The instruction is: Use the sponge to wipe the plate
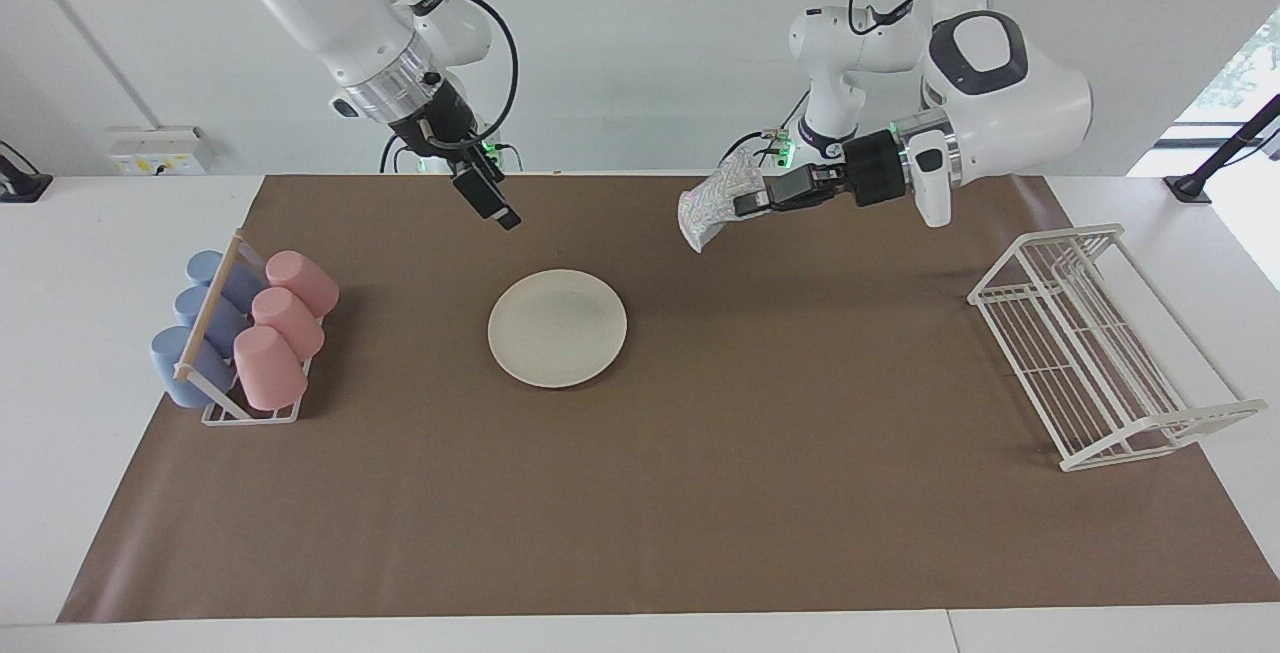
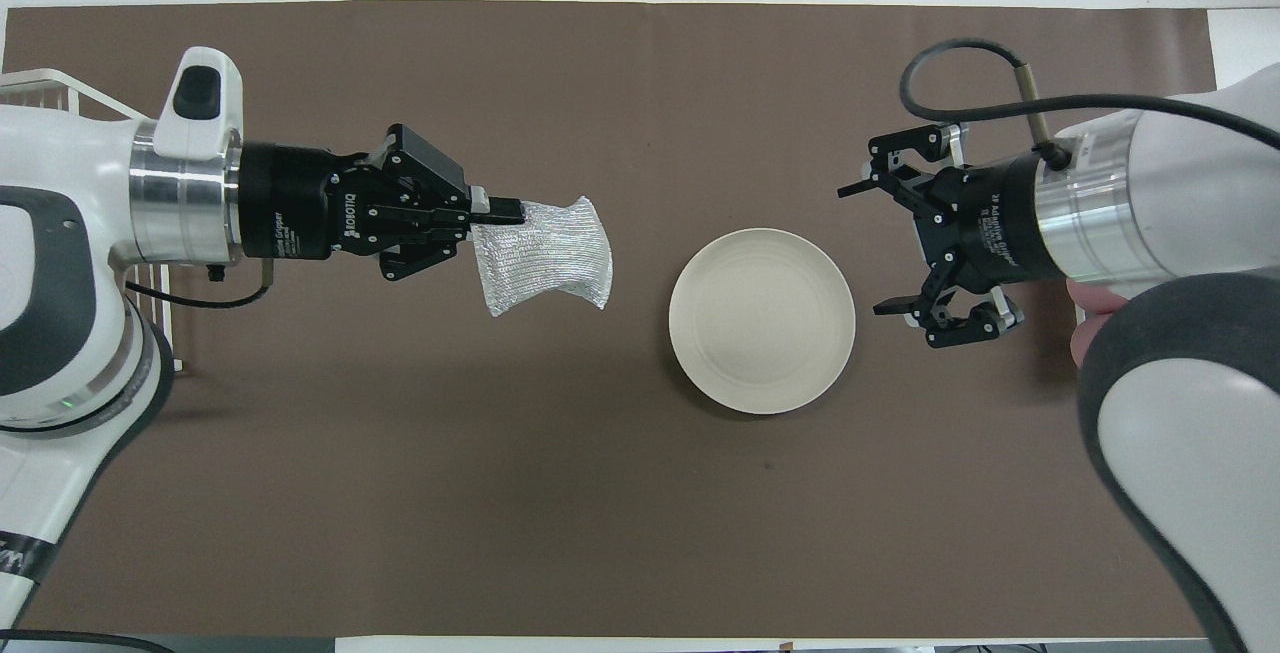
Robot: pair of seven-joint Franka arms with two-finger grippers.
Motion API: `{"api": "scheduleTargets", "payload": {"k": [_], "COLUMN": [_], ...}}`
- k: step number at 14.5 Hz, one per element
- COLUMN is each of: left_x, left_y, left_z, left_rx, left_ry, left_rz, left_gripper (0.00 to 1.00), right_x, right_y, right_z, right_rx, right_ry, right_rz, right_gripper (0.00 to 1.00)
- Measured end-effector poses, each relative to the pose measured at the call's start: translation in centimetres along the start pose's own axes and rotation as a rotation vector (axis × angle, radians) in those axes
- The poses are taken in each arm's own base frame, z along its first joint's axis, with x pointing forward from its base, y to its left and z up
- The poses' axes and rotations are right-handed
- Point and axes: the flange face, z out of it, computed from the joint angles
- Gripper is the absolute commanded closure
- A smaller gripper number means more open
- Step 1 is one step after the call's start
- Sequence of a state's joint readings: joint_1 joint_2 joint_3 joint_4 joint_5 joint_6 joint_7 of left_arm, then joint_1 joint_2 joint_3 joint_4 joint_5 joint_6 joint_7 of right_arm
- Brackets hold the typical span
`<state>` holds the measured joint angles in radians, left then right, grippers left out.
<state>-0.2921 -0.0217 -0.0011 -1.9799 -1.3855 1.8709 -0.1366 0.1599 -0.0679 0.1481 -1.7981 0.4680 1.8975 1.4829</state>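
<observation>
The cream plate (image 1: 557, 328) lies on the brown mat (image 1: 700, 513). The left gripper (image 2: 497, 213) pinches the silvery mesh sponge (image 2: 545, 255) in the air beside the plate — not over it. The right gripper (image 2: 868, 248) hangs beside the plate — fingers spread, empty.

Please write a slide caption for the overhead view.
Left end effector carries the sponge toward the plate; right end effector open.

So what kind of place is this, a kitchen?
Probably a robot lab set up as a pretend kitchen: two robot arms at a table, a plate, racked cups and a dish rack.
</observation>
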Motion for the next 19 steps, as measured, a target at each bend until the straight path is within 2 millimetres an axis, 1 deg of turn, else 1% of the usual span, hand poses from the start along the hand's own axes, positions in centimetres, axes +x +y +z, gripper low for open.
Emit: {"api": "scheduleTargets", "payload": {"k": [3,4,5,7,10,12,13,15,17,19], "left_x": [-0.6,-0.8,-0.9,-0.8,-0.8,-0.8,-0.8,-0.9,-0.9,-0.9], "left_y": [-3.0,-4.0,-4.9,-5.9,-6.0,-6.2,-6.5,-6.7,-6.8,-6.8], "left_z": [3.7,4.9,5.5,5.6,5.6,5.6,5.6,5.6,5.6,5.6], "left_rx": [-0.033,-0.043,-0.051,-0.065,-0.069,-0.067,-0.065,-0.064,-0.064,-0.064], "left_ry": [0.008,0.012,0.012,0.013,0.012,0.011,0.011,0.011,0.01,0.009], "left_rz": [0.087,0.11,0.128,0.144,0.145,0.141,0.137,0.134,0.134,0.135], "left_gripper": [1.0,1.0,1.0,1.0,1.0,1.0,1.0,1.0,1.0,1.0], "right_x": [-4.1,-4.8,-5.0,-5.1,-4.7,-4.3,-4.5,-5.7,-7.5,-8.0], "right_y": [1.4,2.0,2.3,2.7,2.4,2.1,2.1,2.4,2.9,3.3], "right_z": [1.9,2.3,2.4,2.6,3.0,3.8,4.4,5.6,6.9,7.7], "right_rx": [-0.038,-0.047,-0.052,-0.051,-0.008,0.019,0.018,0.008,-0.011,-0.026], "right_ry": [-0.022,-0.023,-0.022,-0.02,-0.017,-0.014,-0.013,-0.015,-0.018,-0.017], "right_rz": [0.004,0.003,0.001,0.001,0.009,0.024,0.041,0.064,0.066,0.067], "right_gripper": [0.0,0.0,0.0,0.0,0.0,0.0,0.0,0.0,0.0,0.0]}}
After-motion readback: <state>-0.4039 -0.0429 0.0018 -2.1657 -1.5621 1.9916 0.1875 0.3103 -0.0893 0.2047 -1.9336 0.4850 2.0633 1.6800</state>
